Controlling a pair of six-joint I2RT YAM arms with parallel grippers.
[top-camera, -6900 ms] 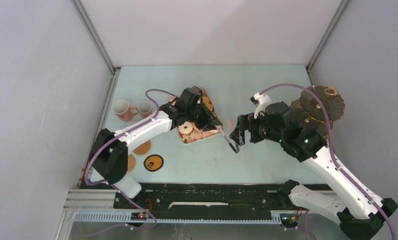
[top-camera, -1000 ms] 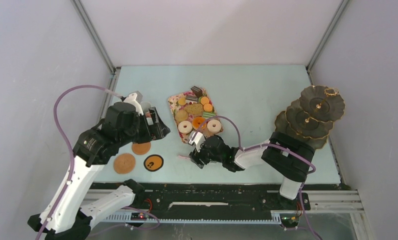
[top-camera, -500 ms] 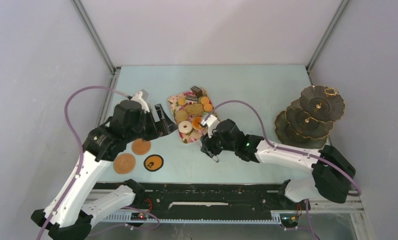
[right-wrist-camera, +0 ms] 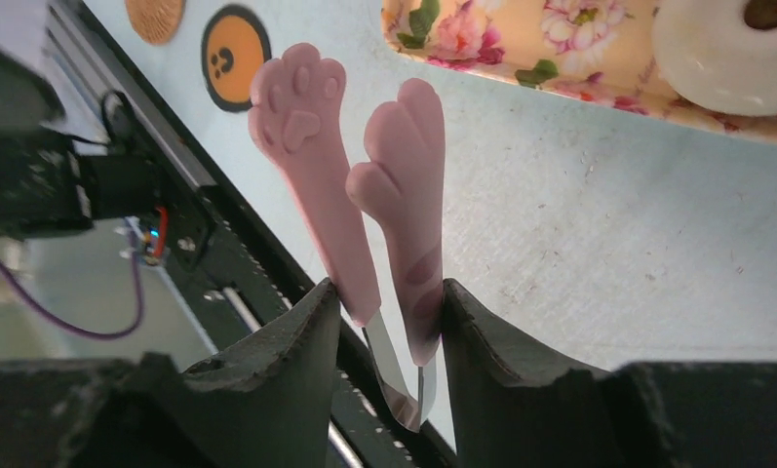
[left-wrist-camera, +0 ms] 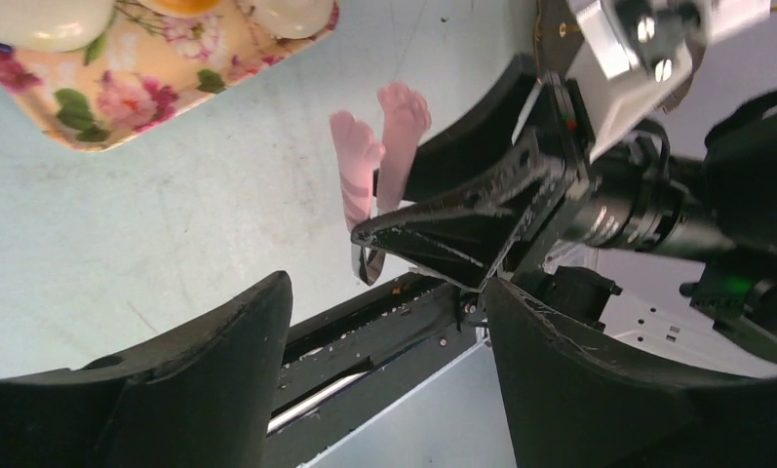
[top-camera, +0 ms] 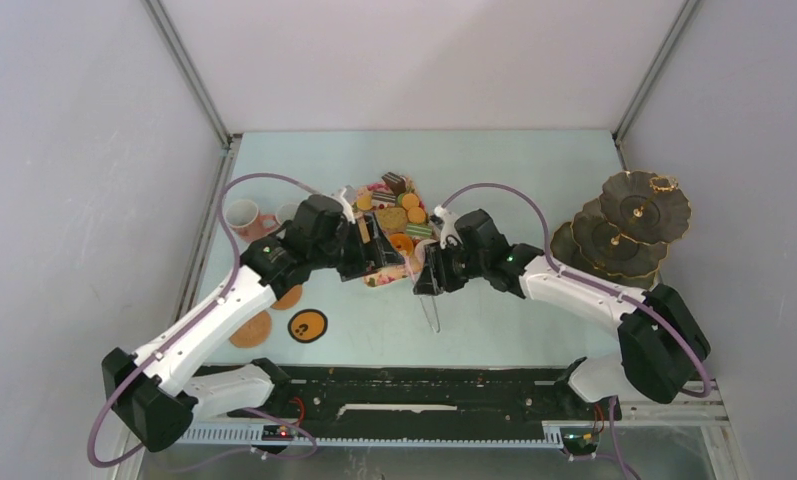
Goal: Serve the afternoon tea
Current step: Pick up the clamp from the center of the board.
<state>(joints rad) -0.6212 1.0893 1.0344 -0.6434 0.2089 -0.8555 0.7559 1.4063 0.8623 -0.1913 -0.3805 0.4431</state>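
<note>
My right end effector (right-wrist-camera: 389,322) pinches the pink tongs (right-wrist-camera: 365,195) by their arms. My left end effector (left-wrist-camera: 384,292) gapes wide, holding nothing. The donut (right-wrist-camera: 716,49) lies on the floral tray (right-wrist-camera: 521,39), mid counter (right-wrist-camera: 608,195), just beyond the paws. I judge it light, soft and crumbly, so I should take it gently across its rim.

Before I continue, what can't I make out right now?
Top view: the left arm hides most of one mug and part of one coaster; it and the right arm cover much of the floral tray.
Wrist views: frame edges cut off the tray and its donuts.
No view shows a third mug.
</note>
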